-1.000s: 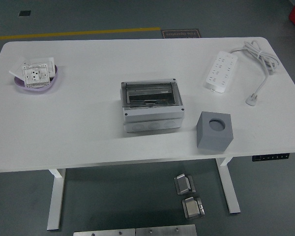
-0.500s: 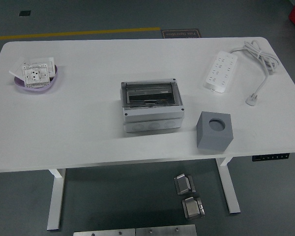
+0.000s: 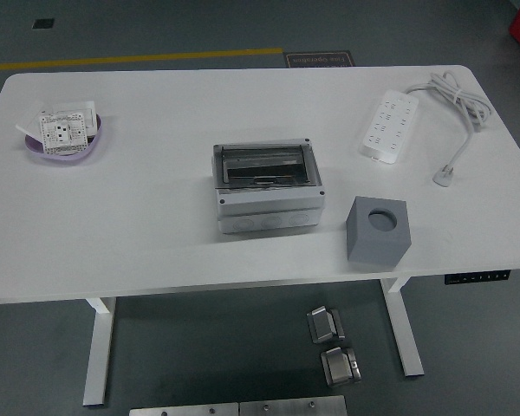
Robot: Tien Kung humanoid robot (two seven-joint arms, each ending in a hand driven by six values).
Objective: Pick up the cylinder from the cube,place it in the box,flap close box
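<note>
Neither hand shows above the desk (image 3: 139,217), so we cannot tell how the fingers stand; the box (image 3: 267,186) sits mid-desk, its clear flap seemingly down; right of it and nearer us stands the grey cube (image 3: 377,231), the cylinder (image 3: 382,218) apparently gone from its top; we judge every step is done.

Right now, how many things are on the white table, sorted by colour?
Grey: 2, the box and the cube
White: 1, the power strip
Purple: 1, the bowl of white sockets
Total: 4
</note>
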